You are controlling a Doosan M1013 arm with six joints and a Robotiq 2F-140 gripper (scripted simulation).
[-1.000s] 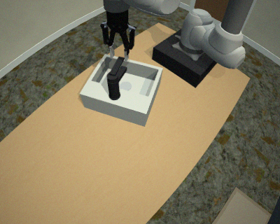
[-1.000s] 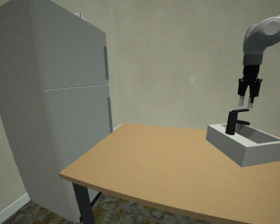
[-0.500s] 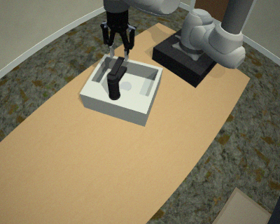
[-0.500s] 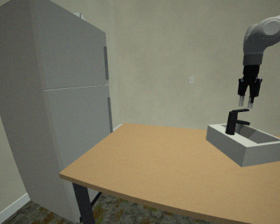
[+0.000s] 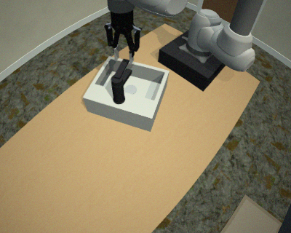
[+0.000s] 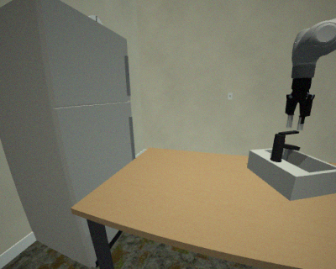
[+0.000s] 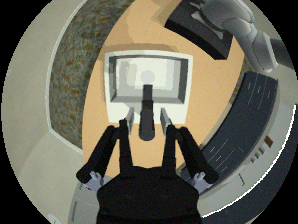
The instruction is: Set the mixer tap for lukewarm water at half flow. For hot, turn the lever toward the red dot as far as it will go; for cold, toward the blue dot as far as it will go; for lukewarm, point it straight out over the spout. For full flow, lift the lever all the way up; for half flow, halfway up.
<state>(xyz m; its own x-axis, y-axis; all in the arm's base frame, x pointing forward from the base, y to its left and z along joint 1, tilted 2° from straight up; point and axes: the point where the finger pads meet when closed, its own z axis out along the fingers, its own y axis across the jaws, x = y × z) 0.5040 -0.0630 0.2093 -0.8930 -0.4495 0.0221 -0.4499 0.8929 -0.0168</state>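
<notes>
Fridge point(image 6: 73, 126) stands off the counter's left edge, irrelevant. Counter point(image 6: 191, 202) carries the white sink point(image 6: 283, 178) near its far right corner, close to the arm's black base block point(image 5: 180, 60). Mixer tap point(image 6: 277, 148) stands on the sink's rim, spout over the basin. Lever point(image 6: 288, 133) looks flat and low, roughly in line with the spout, so aim may be about lukewarm; flow lift not done. Gripper point(image 6: 296, 122) hangs just above the lever tip, fingers partly apart, holding nothing, no contact visible. Task barely started: 0 of 2 settings confirmed. Left: take the lever, raise halfway, centre it.
</notes>
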